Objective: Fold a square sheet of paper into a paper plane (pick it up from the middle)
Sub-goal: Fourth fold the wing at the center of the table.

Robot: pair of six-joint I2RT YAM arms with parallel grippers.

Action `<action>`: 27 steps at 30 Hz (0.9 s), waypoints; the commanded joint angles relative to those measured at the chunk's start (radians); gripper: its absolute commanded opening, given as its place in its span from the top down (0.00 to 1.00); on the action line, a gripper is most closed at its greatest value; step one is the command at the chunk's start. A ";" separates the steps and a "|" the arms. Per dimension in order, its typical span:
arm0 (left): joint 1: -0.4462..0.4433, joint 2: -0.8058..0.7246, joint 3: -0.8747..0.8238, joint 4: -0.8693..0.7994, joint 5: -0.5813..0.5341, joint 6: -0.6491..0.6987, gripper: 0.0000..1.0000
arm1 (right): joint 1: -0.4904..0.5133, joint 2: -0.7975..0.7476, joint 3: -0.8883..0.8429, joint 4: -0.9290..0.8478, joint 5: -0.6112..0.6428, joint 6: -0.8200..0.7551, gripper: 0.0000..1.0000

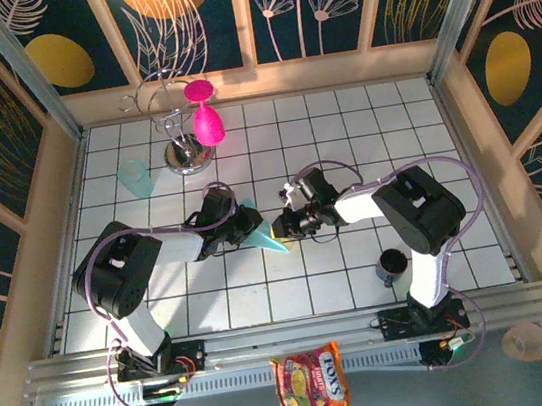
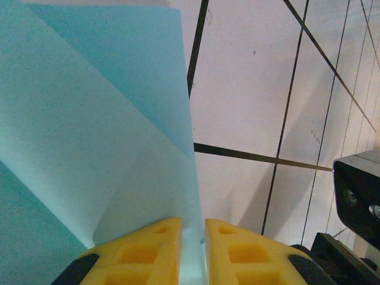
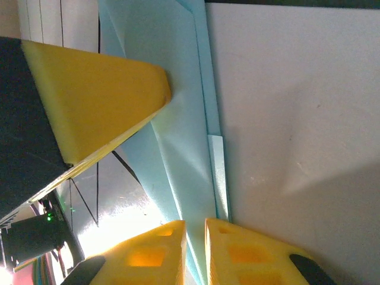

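Where my two arms are bolted to the metal rail (image 1: 290,340) at the near edge, a red-and-yellow snack packet (image 1: 311,381) lies just below it on the grey ledge, outside the tiled area. Beyond the rail the surface (image 1: 345,152) is white, ruled into square tiles by dark lines. It is boxed in on the left, right and far sides by a pale wooden frame holding dark panels (image 1: 324,4) painted with gold and cream flowers.

Near my right arm's base a small dark cup (image 1: 393,265) stands upright on the tiles. In the middle both my hands meet at the light-blue paper (image 1: 271,235), which is folded to a narrow shape with its point toward the near edge. My left hand (image 2: 193,249) is pinched closed on it, the sheet running up between the yellow fingers (image 2: 142,252). My right hand (image 3: 195,252) is pinched closed on a folded edge from the other side, and one of the left hand's yellow fingers sits close by in that wrist view.

Farther back on the left a translucent teal cup (image 1: 134,179) stands alone. Just behind it a wire stand (image 1: 183,155) carries a pink goblet (image 1: 205,121). The tiles on the far right and along the near row lie bare, giving room between my hands and the walls.
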 commanded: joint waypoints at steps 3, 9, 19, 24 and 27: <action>0.006 0.014 0.023 0.002 -0.001 0.015 0.81 | 0.005 0.019 0.026 -0.023 0.025 -0.026 0.83; 0.006 0.022 0.030 -0.004 -0.005 0.015 0.81 | 0.004 0.028 0.025 -0.026 0.034 -0.026 0.83; 0.007 0.052 0.040 -0.032 -0.011 0.010 0.81 | 0.005 0.026 0.023 -0.027 0.036 -0.023 0.84; 0.006 0.057 0.045 -0.061 -0.024 0.011 0.81 | -0.007 -0.034 0.008 -0.002 0.045 0.001 0.84; 0.006 0.055 0.048 -0.080 -0.033 0.010 0.81 | -0.021 -0.107 -0.015 0.007 0.093 0.005 0.81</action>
